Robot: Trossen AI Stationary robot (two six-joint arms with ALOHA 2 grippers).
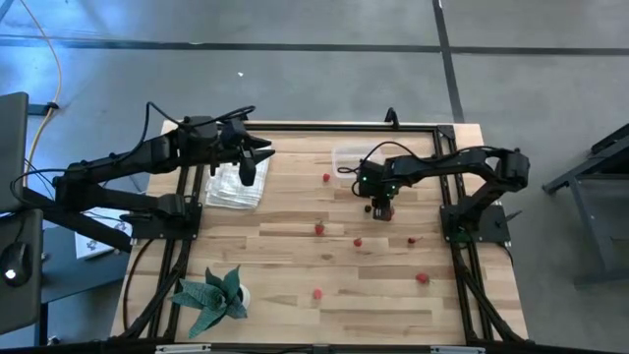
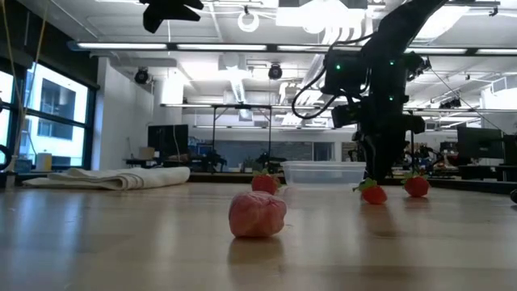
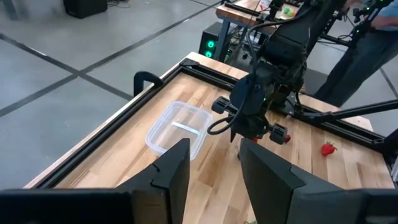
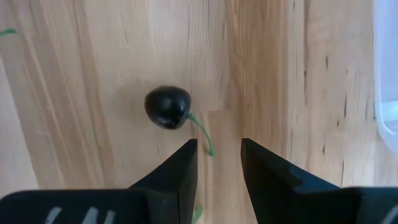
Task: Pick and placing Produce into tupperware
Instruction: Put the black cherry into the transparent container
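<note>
Small red produce lies scattered over the wooden table: one piece [image 1: 326, 178] near the clear tupperware [image 1: 349, 159], others at the middle [image 1: 319, 228] and front right [image 1: 422, 278]. My right gripper [image 1: 381, 206] hangs low just in front of the tupperware. In the right wrist view it [image 4: 219, 155] is open, with a dark cherry [image 4: 168, 107] on a green stem lying on the wood just ahead of one finger, not between them. My left gripper [image 1: 251, 159] is raised over the white cloth. It [image 3: 217, 171] is open and holds nothing. The tupperware [image 3: 180, 127] holds nothing.
A folded white cloth [image 1: 236, 185] lies at the back left. A green leafy plant [image 1: 211, 295] stands at the front left. A black frame [image 1: 295, 126] borders the table. In the low view a red piece [image 2: 257, 214] lies closest, with others [image 2: 372, 192] beside the tupperware [image 2: 323, 172].
</note>
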